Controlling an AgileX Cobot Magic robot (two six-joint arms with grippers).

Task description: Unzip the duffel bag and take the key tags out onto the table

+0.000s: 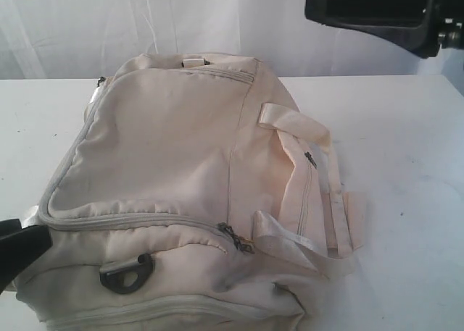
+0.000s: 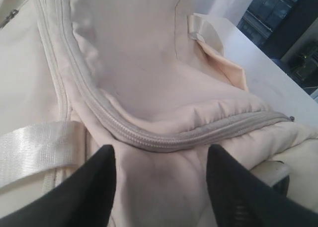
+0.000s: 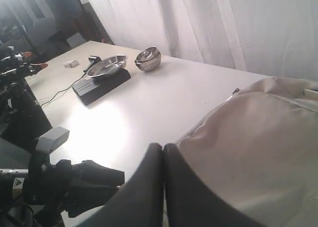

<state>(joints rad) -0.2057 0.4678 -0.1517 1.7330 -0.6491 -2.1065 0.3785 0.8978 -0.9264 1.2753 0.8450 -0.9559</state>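
Observation:
The cream duffel bag [image 1: 181,179] lies zipped shut on the white table [image 1: 406,164], and its main zipper [image 2: 149,140] curves round the top panel. Two dark metal pulls [image 1: 235,238] sit together at the bag's front, right of the middle. My left gripper [image 2: 161,157] is open, with its black fingers [image 2: 92,187] astride bag fabric just short of the zipper; it shows at the bag's left front corner [image 1: 22,248]. Raised high to the right of the bag, my right gripper [image 3: 163,147] is shut on nothing. The key tags are hidden.
Webbing handles [image 1: 301,139] hang off the bag's right side, and a dark plastic ring [image 1: 127,273] sits on its front. A steel pan on a black scale [image 3: 104,70] and stacked steel bowls [image 3: 148,58] stand at the table's far side. The right arm's dark body [image 1: 384,12] hangs at the top right.

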